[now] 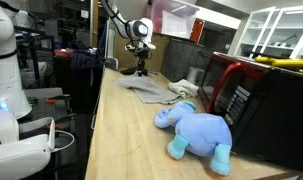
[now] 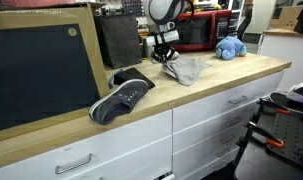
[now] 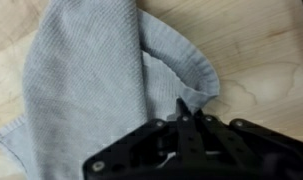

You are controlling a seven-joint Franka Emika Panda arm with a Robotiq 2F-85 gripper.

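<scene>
One grey knitted cloth point(image 3: 86, 80) lies on the desk point(image 3: 261, 50) just ahead of the jaws, which look pinched together on its hem, so the grasp seems made and the next move probably calls for opening the jaws.

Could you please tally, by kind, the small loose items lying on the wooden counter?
Grey cloth: 1
Blue plush elephant: 1
Dark sneaker: 1
White folded towel: 1
Black pad: 1
Total: 5
</scene>
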